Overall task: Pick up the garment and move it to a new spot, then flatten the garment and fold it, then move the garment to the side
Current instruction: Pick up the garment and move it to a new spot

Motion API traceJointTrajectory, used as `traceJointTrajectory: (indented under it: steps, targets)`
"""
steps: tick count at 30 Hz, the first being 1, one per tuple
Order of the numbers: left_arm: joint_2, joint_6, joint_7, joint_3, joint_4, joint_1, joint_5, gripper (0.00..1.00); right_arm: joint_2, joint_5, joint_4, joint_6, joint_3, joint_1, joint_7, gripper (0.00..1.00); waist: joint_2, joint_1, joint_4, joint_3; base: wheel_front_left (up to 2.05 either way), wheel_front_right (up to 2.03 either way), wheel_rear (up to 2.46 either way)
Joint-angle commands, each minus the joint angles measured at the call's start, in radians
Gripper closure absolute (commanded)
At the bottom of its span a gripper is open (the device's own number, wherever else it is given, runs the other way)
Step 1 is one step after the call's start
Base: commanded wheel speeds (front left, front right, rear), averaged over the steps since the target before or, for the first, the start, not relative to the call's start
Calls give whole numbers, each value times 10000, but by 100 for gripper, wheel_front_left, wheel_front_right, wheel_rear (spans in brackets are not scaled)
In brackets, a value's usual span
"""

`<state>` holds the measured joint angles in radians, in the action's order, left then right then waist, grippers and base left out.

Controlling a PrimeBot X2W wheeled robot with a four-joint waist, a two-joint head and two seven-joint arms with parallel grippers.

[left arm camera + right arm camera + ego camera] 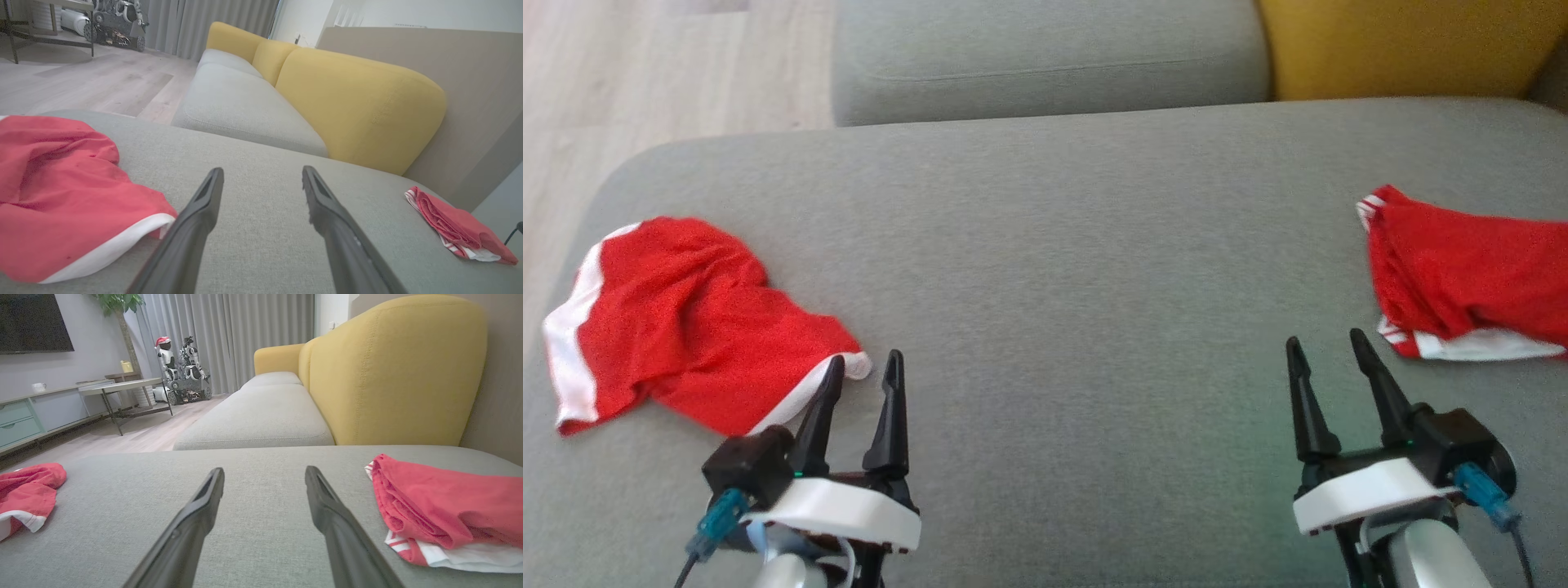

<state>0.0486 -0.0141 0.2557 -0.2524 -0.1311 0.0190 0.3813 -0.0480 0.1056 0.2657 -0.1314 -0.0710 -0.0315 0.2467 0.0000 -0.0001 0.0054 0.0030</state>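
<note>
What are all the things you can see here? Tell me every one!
Left garment: one, red and white, crumpled on the sofa seat's left.
Right garment: one, red and white, on the seat's right.
Sofa seat: one, grey, under both garments.
Backrest: one, yellow, behind the seat.
Floor: one, pale wood, beyond the sofa.
Curtains: one set, grey, far wall.
Left gripper: one, black, open, beside the left garment.
Right gripper: one, black, open, near the right garment.

On the seat cushion (1054,245), toward its left end, a garment (678,318); toward its right end, well apart, a second garment (1462,278). Over the cushion's near edge, the left gripper (866,359) just beside the garment and the right gripper (1323,339) near the second one. Behind the cushion, a further seat (1045,57); beyond its left end, floor (645,73).
</note>
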Motion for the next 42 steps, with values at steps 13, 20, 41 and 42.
traceJointTrajectory:
  steps: [13, 20, 41, 42]
  targets:
    - [16, -69, 61, 746, 482, -518, -110, 0, -22, 362, -324, 7, -912, -354, -16, 0, 0, 1, 2272, 0, 0, 0, 0]
    - [16, -77, 61, 963, 457, -389, -155, 0, -22, 463, -215, 7, -1235, -343, -69, 0, 0, 1, 3268, -59, 0, 0, 0]
    - [16, -177, 61, 1583, 280, -458, 132, 0, -22, 580, -25, 7, -1669, -466, -165, 0, 0, 1, 3743, 241, 0, 0, 0]
    - [16, -219, 61, 1701, 224, -530, 96, 0, -22, 556, -53, 7, -1647, -482, -179, 0, 0, 1, 3684, 316, 0, 0, 0]
